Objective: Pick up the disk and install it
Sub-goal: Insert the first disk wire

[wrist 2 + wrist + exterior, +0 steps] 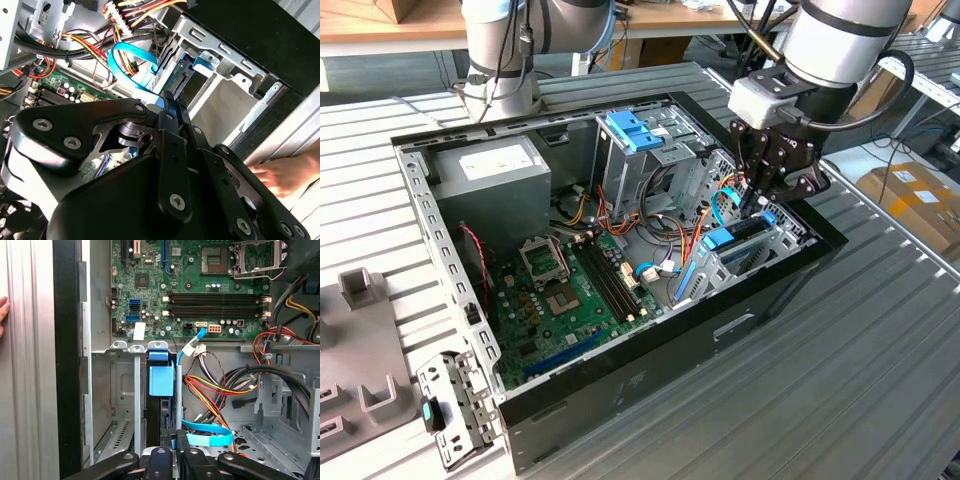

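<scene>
Slatted metal table [880,330], one open computer case [650,385], one disk [161,382] on edge inside, one closed gripper [175,437] just above.

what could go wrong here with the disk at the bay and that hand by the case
1. The blue flat cable lies right beside the gripper; it could get snagged or pinched.
2. The disk stands on edge in the narrow metal bay; a slight tilt might jam it against the walls.
3. A person's hand rests by the case's outer side, near the arm; a sudden move might strike it.
</scene>
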Motion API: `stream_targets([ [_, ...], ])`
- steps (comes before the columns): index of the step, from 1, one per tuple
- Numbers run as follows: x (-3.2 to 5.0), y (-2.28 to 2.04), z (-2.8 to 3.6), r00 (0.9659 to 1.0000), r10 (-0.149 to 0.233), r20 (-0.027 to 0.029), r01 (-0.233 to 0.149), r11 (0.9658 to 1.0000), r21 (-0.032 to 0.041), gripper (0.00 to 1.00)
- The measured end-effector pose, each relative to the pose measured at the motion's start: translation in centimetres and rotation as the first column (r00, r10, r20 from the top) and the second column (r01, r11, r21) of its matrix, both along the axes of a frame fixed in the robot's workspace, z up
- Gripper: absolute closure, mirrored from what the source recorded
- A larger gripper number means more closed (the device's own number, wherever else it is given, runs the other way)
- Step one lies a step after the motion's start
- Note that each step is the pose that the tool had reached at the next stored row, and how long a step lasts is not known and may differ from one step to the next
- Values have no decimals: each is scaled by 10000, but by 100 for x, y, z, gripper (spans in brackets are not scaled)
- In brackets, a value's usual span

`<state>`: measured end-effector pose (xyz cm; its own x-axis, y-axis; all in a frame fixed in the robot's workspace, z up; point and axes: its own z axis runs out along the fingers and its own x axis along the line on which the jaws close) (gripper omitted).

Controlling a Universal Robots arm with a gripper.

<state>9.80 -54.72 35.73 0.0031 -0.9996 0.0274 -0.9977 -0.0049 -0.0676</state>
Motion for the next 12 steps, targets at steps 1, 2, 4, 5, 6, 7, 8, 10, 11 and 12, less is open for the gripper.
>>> stream_targets([
  [1,-7,0,-3,9999,29,96,-29,10000,-3,84],
  [2,-19,-1,-10,9997,71,229,-70,10000,-4,84],
  [4,-53,-2,-15,9992,110,392,-110,9999,-6,84],
  [5,-66,-3,-16,9990,117,427,-116,9999,-6,84],
  [6,-89,-3,-16,9988,122,475,-122,9999,-7,84],
  [7,-118,-8,-17,9985,129,528,-129,9999,-7,84],
  [8,-139,-11,-17,9983,133,566,-133,9999,-7,84],
  [10,-175,-19,-17,9979,140,638,-139,9999,-9,84],
  [11,-181,-23,-17,9978,139,656,-140,9999,3,84],
  [12,-181,-31,-18,9977,131,665,-140,9998,127,84],
])
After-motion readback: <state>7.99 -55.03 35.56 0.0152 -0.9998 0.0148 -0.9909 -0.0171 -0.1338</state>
